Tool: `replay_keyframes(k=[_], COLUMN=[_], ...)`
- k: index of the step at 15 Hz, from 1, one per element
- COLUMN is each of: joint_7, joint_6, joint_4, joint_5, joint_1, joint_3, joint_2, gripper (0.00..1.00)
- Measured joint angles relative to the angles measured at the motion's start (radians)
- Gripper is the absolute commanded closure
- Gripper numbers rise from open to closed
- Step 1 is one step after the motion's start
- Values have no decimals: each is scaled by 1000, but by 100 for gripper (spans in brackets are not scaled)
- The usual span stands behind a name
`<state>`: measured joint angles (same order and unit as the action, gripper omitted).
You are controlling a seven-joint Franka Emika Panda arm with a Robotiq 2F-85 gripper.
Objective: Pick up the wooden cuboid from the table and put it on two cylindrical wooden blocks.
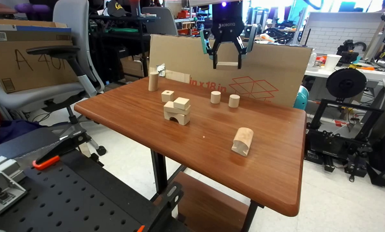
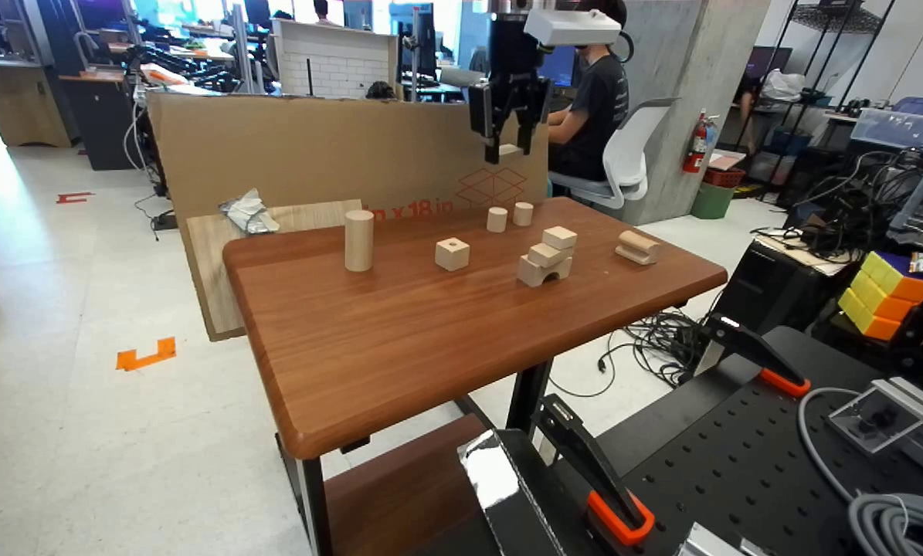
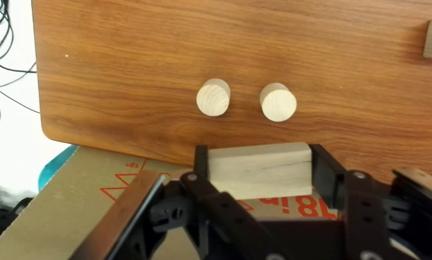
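My gripper (image 1: 227, 65) is shut on the wooden cuboid (image 3: 261, 173), a pale plain bar held lengthwise between the two fingertips. The cuboid also shows in both exterior views (image 1: 227, 63) (image 2: 510, 150), level or nearly so and well above the table. The two cylindrical wooden blocks stand upright on the table with a small gap between them: one cylinder (image 1: 215, 97) and the other cylinder (image 1: 234, 101). In the wrist view the cylinders (image 3: 213, 99) (image 3: 279, 104) lie just ahead of the held cuboid, near the table edge by the cardboard. Nothing rests on them.
A stack with an arch block (image 1: 177, 116) at its base stands mid-table. A cube with a hole (image 2: 452, 254), a tall cylinder (image 2: 359, 241) and a larger grooved block (image 1: 243, 141) stand apart. A cardboard sheet (image 1: 263, 64) rises behind the table edge near the cylinders.
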<state>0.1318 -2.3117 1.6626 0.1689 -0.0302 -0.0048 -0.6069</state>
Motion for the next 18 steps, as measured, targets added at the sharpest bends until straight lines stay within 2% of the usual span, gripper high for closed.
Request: replay_keyframes(k=[13,18], joint_7=[-39,-87], joint_6=[0,-3], joint_4=[31,31], joint_5=[-5,-65], joint_1=[-3,-3], joint_3=[-13,-14], joint_2=[-52,-59], gripper=[56,56])
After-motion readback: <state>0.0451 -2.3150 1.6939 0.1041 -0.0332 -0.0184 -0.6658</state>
